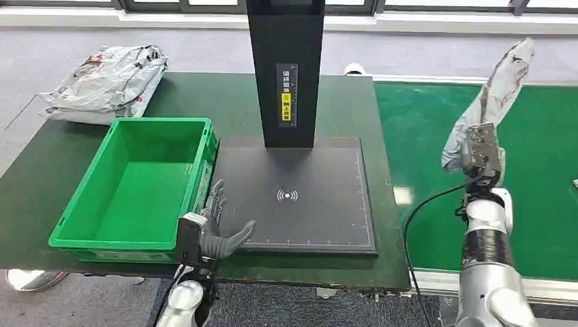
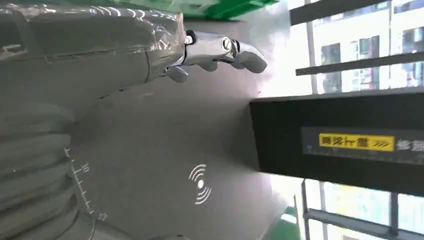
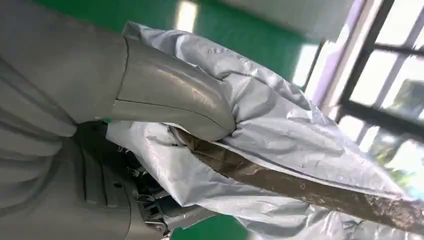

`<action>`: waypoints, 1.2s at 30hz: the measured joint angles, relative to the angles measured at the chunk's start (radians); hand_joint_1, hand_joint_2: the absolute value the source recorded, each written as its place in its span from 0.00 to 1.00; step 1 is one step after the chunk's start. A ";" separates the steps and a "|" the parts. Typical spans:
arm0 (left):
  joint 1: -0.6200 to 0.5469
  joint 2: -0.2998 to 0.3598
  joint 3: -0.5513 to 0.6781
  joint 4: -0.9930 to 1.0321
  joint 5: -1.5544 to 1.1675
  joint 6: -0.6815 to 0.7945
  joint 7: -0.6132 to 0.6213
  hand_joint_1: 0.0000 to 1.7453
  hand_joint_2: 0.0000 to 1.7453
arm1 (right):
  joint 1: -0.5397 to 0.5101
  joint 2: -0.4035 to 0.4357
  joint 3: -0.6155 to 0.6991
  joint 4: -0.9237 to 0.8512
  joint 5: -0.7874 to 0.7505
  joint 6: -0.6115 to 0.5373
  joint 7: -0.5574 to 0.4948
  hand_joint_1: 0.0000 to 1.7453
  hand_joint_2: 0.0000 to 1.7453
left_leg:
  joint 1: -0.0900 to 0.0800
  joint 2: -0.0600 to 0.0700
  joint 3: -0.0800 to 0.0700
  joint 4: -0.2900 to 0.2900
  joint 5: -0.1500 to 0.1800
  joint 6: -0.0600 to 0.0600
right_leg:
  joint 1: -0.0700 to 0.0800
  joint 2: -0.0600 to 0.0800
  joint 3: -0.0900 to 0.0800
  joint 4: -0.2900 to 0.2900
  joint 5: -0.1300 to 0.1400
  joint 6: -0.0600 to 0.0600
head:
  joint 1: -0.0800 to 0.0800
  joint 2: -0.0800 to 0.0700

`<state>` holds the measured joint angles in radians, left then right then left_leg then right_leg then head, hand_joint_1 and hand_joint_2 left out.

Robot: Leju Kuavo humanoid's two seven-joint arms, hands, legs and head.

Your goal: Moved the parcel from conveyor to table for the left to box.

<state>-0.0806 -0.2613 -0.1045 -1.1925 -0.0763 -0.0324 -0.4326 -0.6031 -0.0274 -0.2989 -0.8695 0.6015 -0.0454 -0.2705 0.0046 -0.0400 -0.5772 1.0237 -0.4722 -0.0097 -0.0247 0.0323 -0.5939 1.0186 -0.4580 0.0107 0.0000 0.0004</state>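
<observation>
My right hand [image 1: 481, 151] clamps the crumpled grey plastic parcel [image 1: 501, 85], thumb pressed into its folds, above the green conveyor belt [image 1: 545, 170]. I should carry it across onto the black scanner pad [image 1: 300, 197], beside my spread, empty left hand [image 1: 219, 231], gripping firmly lest the slippery film slide.

Head view high, down; wrist views close.

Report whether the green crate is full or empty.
Empty. In the head view the green crate shows its bare floor, with nothing inside; the right hand grips the parcel over the conveyor.
</observation>
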 measured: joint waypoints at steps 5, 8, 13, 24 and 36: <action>0.010 0.000 0.008 -0.031 -0.007 0.000 -0.003 0.00 1.00 | 0.075 0.036 0.246 -0.127 0.041 0.016 0.039 1.00 1.00 | 0.002 0.000 0.000 0.000 0.001 -0.001 | 0.001 0.001 -0.001 0.000 0.000 0.000 | 0.000 0.000; 0.011 0.000 0.009 -0.037 -0.008 -0.003 -0.014 0.00 1.00 | 0.112 0.053 0.356 -0.176 0.070 0.046 0.047 1.00 1.00 | 0.002 -0.001 -0.001 0.000 0.001 -0.001 | 0.001 0.000 -0.001 0.000 0.000 0.000 | 0.000 0.000; 0.013 0.000 0.009 -0.041 -0.010 -0.003 -0.017 0.00 1.00 | 0.147 0.069 0.452 -0.222 0.078 0.047 0.055 1.00 1.00 | 0.002 -0.001 -0.002 0.000 0.001 -0.001 | 0.001 -0.001 -0.001 0.000 0.000 0.000 | 0.000 0.000; 0.021 0.006 0.010 -0.081 0.039 0.005 -0.084 0.00 1.00 | 0.156 0.106 0.776 -0.179 0.013 0.142 0.017 0.93 1.00 | 0.002 0.000 -0.004 0.000 0.001 -0.004 | 0.004 0.001 -0.004 0.000 0.000 -0.001 | 0.000 0.000; 0.058 0.026 -0.017 -0.127 0.077 0.014 -0.119 0.00 1.00 | 0.117 0.103 1.059 -0.106 -0.038 0.231 0.050 0.00 1.00 | 0.004 0.001 -0.004 0.000 0.000 -0.004 | 0.004 0.001 -0.005 0.000 0.000 -0.001 | 0.000 0.000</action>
<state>-0.0228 -0.2350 -0.1213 -1.3195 0.0004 -0.0179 -0.5512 -0.4860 0.0756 0.7598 -0.9755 0.5631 0.1858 -0.2209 0.0091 -0.0395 -0.5811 1.0239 -0.4717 -0.0139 -0.0211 0.0334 -0.5987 1.0189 -0.4584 0.0093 0.0000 0.0000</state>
